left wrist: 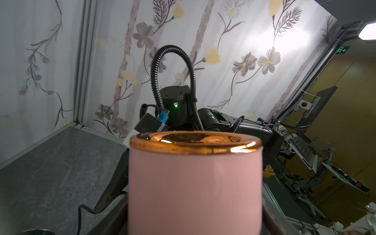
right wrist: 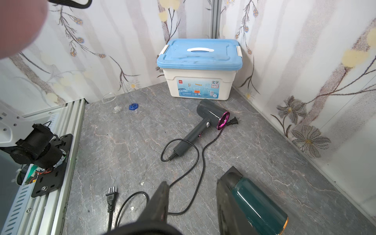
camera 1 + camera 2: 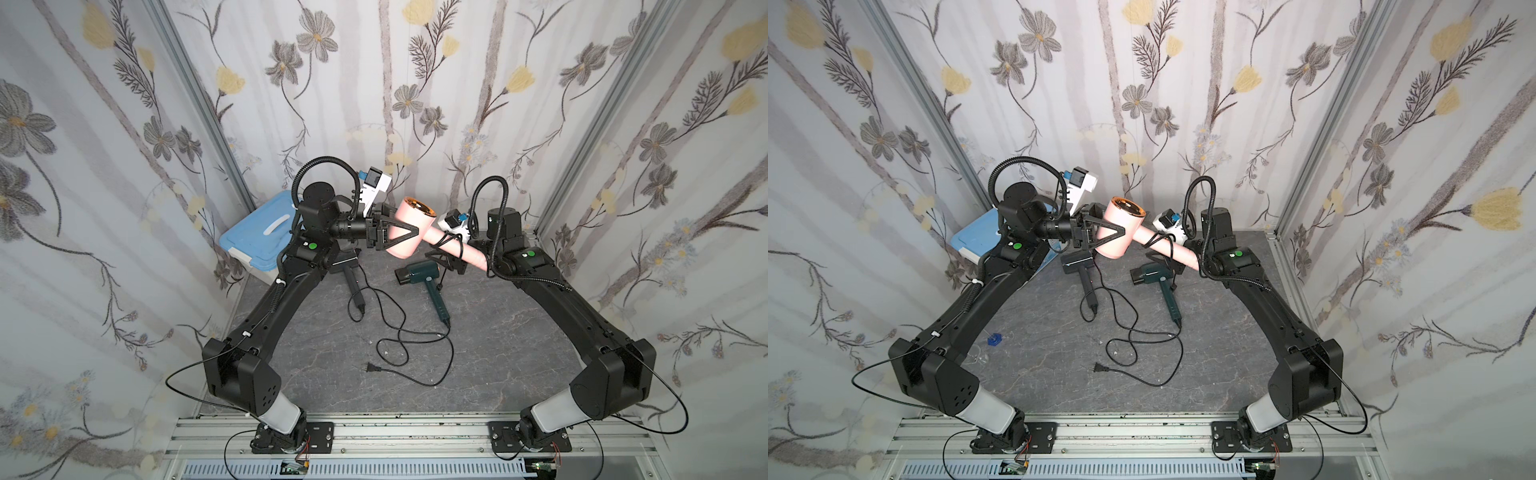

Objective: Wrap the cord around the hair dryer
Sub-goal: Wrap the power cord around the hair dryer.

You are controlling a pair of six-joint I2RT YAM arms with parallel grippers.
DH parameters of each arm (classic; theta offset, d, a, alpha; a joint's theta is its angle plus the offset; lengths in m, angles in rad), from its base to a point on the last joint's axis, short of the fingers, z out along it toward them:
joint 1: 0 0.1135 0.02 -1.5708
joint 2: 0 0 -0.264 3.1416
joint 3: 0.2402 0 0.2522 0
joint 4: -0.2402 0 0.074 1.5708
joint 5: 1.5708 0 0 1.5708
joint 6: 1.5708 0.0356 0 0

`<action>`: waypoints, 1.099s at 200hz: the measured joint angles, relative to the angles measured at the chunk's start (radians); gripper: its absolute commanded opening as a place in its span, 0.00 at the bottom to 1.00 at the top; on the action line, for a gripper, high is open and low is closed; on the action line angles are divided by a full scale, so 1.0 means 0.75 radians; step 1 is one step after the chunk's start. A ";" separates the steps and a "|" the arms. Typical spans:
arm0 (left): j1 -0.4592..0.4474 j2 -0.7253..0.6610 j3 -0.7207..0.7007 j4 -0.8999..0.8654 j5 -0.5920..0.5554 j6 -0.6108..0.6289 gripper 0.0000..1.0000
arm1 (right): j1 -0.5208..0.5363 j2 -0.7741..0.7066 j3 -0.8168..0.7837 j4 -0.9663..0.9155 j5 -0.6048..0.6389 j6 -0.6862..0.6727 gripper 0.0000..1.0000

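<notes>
Grey marbled tabletop (image 3: 498, 353), enclosed by flower-patterned walls: the pink hair dryer (image 3: 415, 218) is held in the air above its far middle, clear of the surface. Directly below the pink handle, a teal hair dryer (image 3: 424, 272) lies flat on the table. Just to its left lies a dark grey hair dryer (image 2: 211, 116) with a magenta ring at the barrel end, partly hidden behind the left arm in both top views. Loose black cables (image 3: 399, 332) cross and loop over the middle of the table, one ending in a plug (image 3: 372, 368). Further out, a blue-lidded storage box (image 2: 199, 55) sits in the far left corner, and a small blue piece (image 3: 994, 340) lies beside the left arm.

The pink unit has a short cylindrical barrel with a copper-coloured rim, turned upward, and a handle slanting down to the right. A black cord (image 3: 451, 241) loops round the upper part of the handle.

The left gripper (image 3: 405, 229) reaches in level from the left and is clamped across the barrel. The right gripper (image 2: 197, 179) sits close by the handle, fingers spread, with nothing between them.
</notes>
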 measured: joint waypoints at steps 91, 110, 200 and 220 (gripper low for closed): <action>-0.017 -0.059 -0.141 -0.018 -0.049 0.097 0.00 | -0.036 0.045 0.139 -0.140 0.046 -0.031 0.69; -0.014 -0.057 -0.163 -0.006 -0.069 0.070 0.00 | -0.044 0.067 0.150 -0.183 0.058 -0.036 0.80; 0.033 -0.058 -0.163 0.081 -0.087 -0.020 0.00 | -0.183 -0.022 0.037 -0.162 0.107 -0.019 1.00; 0.042 -0.058 -0.163 0.103 -0.090 -0.036 0.00 | -0.212 -0.036 0.012 -0.157 0.115 -0.014 1.00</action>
